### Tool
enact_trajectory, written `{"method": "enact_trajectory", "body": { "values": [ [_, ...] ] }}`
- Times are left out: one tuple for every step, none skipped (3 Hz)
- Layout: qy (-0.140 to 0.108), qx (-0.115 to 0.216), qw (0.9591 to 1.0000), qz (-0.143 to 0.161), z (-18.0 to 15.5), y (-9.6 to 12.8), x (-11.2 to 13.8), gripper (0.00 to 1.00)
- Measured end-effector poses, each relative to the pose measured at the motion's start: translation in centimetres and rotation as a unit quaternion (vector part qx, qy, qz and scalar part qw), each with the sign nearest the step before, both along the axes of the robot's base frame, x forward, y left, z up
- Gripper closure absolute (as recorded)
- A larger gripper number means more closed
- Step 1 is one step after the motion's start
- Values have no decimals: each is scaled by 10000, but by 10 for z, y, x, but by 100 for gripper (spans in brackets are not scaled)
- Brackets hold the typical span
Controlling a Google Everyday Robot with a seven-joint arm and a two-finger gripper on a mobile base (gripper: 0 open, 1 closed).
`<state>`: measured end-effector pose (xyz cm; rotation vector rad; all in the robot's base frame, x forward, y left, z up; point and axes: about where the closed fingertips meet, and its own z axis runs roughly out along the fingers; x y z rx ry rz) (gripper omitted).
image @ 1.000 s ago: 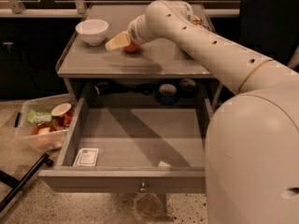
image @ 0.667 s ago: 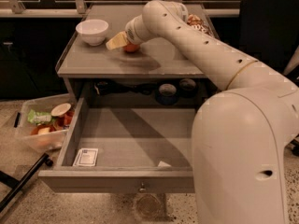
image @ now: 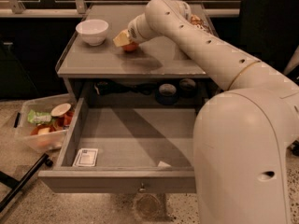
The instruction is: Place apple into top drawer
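Note:
The apple [image: 131, 46] is a small red-orange fruit on the grey table top [image: 159, 59], right of the white bowl. My gripper [image: 123, 39] reaches in from the right on the long white arm and sits over and around the apple, hiding most of it. The top drawer [image: 126, 146] is pulled wide open below the table top, its front panel and small knob [image: 141, 188] nearest the camera. Inside it lie a small white card [image: 86, 157] at the front left and a scrap of paper [image: 163, 164].
A white bowl [image: 92, 31] stands at the table's back left. A snack packet [image: 197, 20] lies at the back right behind the arm. A clear plastic bin [image: 39, 127] with food items sits on the floor left of the drawer. A black bar [image: 23, 181] crosses the floor.
The arm has shifted slightly; the gripper stays at the apple on the table top. The drawer stays open.

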<state>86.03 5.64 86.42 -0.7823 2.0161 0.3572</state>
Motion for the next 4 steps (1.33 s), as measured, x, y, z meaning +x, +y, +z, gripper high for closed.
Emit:
{"method": "enact_trajectory", "body": {
  "values": [
    [-132, 23, 9998, -176, 20, -25, -24, 88],
    [-319, 34, 9991, -263, 49, -57, -78, 100],
    [-254, 36, 9994, -218, 52, -80, -142, 100],
    [21, 139, 9994, -316, 29, -102, -201, 100]
  ]
}}
